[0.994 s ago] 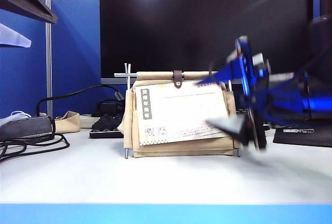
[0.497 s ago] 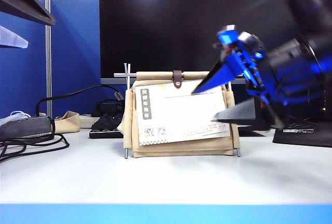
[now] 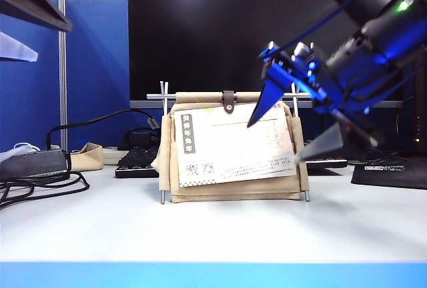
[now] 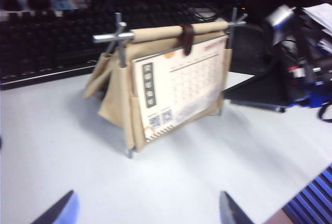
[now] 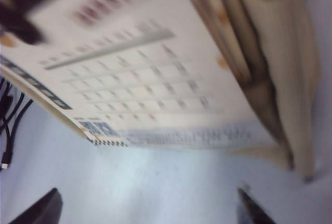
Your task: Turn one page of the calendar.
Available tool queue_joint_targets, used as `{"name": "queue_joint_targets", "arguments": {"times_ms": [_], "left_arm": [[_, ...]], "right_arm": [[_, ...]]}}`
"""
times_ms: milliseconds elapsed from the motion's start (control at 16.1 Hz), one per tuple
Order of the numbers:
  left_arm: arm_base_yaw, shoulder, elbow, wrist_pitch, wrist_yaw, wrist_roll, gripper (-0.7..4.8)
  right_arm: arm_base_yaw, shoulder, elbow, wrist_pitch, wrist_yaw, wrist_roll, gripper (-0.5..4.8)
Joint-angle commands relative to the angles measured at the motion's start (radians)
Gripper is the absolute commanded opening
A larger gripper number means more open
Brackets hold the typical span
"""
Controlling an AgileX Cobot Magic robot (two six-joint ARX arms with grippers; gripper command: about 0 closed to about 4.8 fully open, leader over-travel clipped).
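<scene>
Right claw [image 3: 293, 138] turned, spread wide beside the page [image 3: 233, 145]; page unturned on calendar [image 3: 175, 191]. Left claw [image 4: 148, 211] spread, well back over surface [image 3: 200, 231].

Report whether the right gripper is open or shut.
Open. In the exterior view the right gripper has its two fingers spread wide in front of the calendar, with nothing held between them.

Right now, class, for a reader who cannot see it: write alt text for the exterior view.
The right gripper, fingers spread open, hangs in front of the right edge of the front page of the calendar, which stands on a white table. A black monitor fills the background; cables lie at left.
</scene>
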Motion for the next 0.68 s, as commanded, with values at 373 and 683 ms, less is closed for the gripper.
{"name": "queue_joint_targets", "arguments": {"times_ms": [373,683], "left_arm": [[0.0,0.0,0.005,0.013,0.01,0.006,3.75],[0.0,0.0,0.005,0.013,0.024,0.006,3.75]], "right_arm": [[0.001,0.128,0.004,0.183,-0.092,0.205,4.31],[0.001,0.134,0.014,0.206,-0.074,0.225,4.31]]}}
